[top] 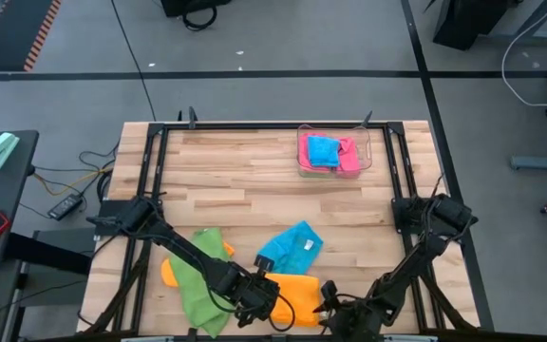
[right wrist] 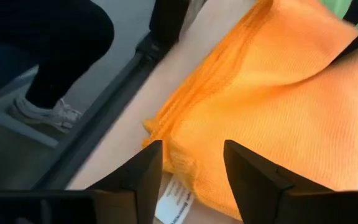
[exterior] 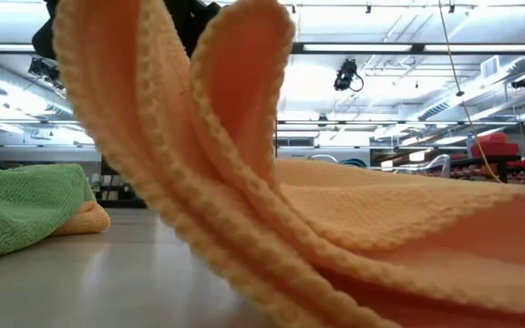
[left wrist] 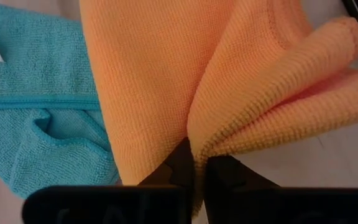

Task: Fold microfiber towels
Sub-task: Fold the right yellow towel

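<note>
lighting: bright, even, from long ceiling strip lamps (exterior: 372, 47); soft shadows. focus: near fold of orange knitted microfiber towel (exterior: 244, 182) blurred.

— orange towel (top: 297, 294)? 
— at the near edge, doubled over, one edge lifted in a fold.
— others?
— blue towel (top: 292, 247) crumpled just beyond it; green towel (top: 198, 280) rumpled to the left, over a second orange towel (top: 168, 273); blue and pink ones far right.

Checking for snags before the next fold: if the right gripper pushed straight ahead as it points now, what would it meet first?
Most likely the orange towel: the right gripper stands open, its corner between the fingers.
</note>
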{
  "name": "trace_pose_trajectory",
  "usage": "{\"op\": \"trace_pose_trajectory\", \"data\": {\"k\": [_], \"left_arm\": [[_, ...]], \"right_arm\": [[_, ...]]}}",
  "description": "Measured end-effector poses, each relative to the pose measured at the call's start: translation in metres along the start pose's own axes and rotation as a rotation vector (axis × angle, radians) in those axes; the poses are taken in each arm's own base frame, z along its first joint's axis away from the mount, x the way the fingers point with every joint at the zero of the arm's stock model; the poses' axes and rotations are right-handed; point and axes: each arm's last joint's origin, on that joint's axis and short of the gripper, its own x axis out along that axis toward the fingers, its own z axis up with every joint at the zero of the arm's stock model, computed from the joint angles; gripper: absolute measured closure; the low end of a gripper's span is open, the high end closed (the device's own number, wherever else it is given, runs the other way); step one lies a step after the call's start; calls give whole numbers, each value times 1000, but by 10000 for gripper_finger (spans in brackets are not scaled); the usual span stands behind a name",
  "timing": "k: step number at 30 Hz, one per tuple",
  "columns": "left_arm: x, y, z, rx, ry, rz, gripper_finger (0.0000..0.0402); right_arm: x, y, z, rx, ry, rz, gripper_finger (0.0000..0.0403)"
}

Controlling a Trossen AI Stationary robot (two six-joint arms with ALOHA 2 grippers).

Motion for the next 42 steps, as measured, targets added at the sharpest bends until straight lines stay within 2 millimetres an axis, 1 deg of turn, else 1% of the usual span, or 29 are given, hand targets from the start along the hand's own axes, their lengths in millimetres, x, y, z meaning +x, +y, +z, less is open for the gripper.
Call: {"op": "trace_pose_trajectory", "data": {"k": [4,9,13,16,17,21,30,33,36,39,42], "left_arm": [[0,0,0,1,-1,1,368],[0,0,0,1,-1,0,379],[0,0,0,1,-1,0,382],[0,0,0,1,-2,0,376],[0,0,0,1,-2,0,373],[0,0,0,0,-2,1,368],[0,1,0,-1,-4,6,382],[0,1,0,-5,-3,6,376],[0,1,0,-5,-4,6,369],[0,1,0,-4,-4,6,372],[1,2,1,-6,-3,9,380]], "right_arm": [[6,-3,-4,2,26,5,250],[8,-4,-4,7,31,17,288],[10,-6,-7,30,58,60,342],[12,-7,-10,55,74,89,385],[12,-8,-11,64,78,88,392],[12,-8,-8,78,69,86,397],[8,-8,17,114,4,77,399],[7,-6,22,93,-4,136,399],[6,-5,21,102,5,182,399],[9,-6,11,137,38,175,398],[11,-8,4,171,48,172,386]]}}
